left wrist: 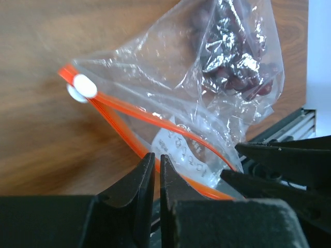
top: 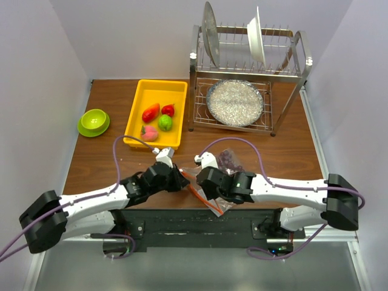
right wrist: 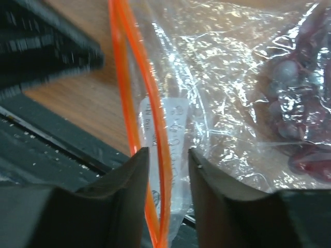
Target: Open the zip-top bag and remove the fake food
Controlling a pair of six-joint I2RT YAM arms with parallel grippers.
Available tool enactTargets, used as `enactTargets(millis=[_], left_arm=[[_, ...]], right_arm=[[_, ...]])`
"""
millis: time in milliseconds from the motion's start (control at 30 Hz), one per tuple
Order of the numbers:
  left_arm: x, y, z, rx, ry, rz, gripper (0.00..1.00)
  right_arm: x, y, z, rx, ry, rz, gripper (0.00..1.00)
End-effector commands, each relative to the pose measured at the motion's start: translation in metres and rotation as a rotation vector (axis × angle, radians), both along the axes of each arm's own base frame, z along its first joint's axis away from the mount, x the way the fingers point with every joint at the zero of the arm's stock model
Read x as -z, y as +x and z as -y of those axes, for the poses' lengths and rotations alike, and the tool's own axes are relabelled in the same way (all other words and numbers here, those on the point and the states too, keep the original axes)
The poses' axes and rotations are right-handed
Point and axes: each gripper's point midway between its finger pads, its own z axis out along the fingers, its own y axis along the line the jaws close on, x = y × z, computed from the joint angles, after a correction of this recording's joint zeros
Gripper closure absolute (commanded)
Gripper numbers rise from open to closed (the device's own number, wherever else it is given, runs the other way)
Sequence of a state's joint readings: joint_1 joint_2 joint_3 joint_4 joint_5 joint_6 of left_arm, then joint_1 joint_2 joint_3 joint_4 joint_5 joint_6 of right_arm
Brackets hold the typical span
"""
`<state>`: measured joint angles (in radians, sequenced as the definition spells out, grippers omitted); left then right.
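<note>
Top external view puts the zip-top bag (top: pixel 230 159) at 6 o'clock on the table, by the near edge, between the two arms. Four pieces of fake food (top: pixel 165 122) lie in the yellow tray (top: pixel 136 106) at 11 o'clock. The dark grape bunch (left wrist: pixel 232 67) sits inside the bag, at its closed end. From the left wrist, the orange zip strip (left wrist: pixel 155 121) splits into two tracks that spread away from the white slider (left wrist: pixel 83 88), so the mouth looks unzipped along most of its length. Judged from this, the opening is largely done, and what is left is getting the grapes out. The left gripper (left wrist: pixel 156 155) has its fingers pressed nearly together, with the lower lip passing under the tips. The right gripper (right wrist: pixel 167 151) has its jaws parted, with one orange track running between them and a gap on either side. The actual contact at the left fingertips is hidden by the fingers themselves. The far end of the zip strip is cut off in the right wrist view. Crinkled glare on the plastic makes it hard to tell whether anything besides the grapes is in the bag.
</note>
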<state>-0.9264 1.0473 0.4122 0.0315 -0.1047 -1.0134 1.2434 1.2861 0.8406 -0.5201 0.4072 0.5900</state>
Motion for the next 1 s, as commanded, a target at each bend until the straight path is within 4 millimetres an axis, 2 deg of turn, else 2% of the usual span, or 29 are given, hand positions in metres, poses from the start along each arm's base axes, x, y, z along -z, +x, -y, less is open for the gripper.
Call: enactTargets(millis=[0, 33, 233, 300, 367, 433, 533, 567, 600, 667, 800, 933, 967], left_arm=[[-0.022, 0.009, 0.031, -0.041, -0.176, 0.02, 0.87], [-0.027, 0.011, 0.038, -0.036, -0.186, 0.023, 0.87], [-0.01, 0.005, 0.056, -0.026, -0.199, -0.023, 0.91], [-0.009, 0.004, 0.06, -0.026, -0.209, -0.025, 0.91], [-0.009, 0.006, 0.064, -0.028, -0.223, -0.019, 0.91], [-0.002, 0.01, 0.064, -0.05, -0.215, -0.013, 0.91], [0.003, 0.017, 0.068, -0.066, -0.225, 0.009, 0.91], [0.003, 0.021, 0.069, -0.076, -0.228, 0.02, 0.91], [0.004, 0.022, 0.071, -0.075, -0.228, 0.023, 0.91], [0.018, 0.024, 0.071, -0.078, -0.19, 0.012, 0.91], [0.03, 0.023, 0.067, -0.084, -0.169, 0.002, 0.92], [0.02, 0.022, 0.068, -0.058, -0.178, 0.033, 0.89], [0.019, 0.022, 0.069, -0.048, -0.176, 0.036, 0.87]], right_arm=[[-0.021, 0.016, -0.003, 0.066, 0.006, 0.074, 0.66], [-0.02, 0.016, -0.003, 0.068, 0.001, 0.073, 0.68], [-0.021, 0.019, -0.009, 0.085, 0.011, 0.072, 0.83], [-0.024, 0.021, -0.011, 0.095, 0.011, 0.077, 0.91], [-0.029, 0.021, -0.016, 0.09, 0.037, 0.075, 0.95], [-0.042, 0.019, -0.026, 0.081, 0.095, 0.071, 0.98], [-0.074, 0.012, -0.044, 0.067, 0.173, 0.103, 0.99], [-0.091, 0.01, -0.049, 0.066, 0.195, 0.118, 0.99], [-0.099, 0.003, -0.053, 0.051, 0.207, 0.126, 0.99], [-0.111, 0.001, -0.056, 0.055, 0.227, 0.135, 0.99], [-0.111, -0.001, -0.056, 0.059, 0.246, 0.127, 0.98], [-0.104, 0.002, -0.034, 0.114, 0.222, 0.146, 0.8], [-0.105, 0.004, -0.025, 0.132, 0.227, 0.154, 0.72]])
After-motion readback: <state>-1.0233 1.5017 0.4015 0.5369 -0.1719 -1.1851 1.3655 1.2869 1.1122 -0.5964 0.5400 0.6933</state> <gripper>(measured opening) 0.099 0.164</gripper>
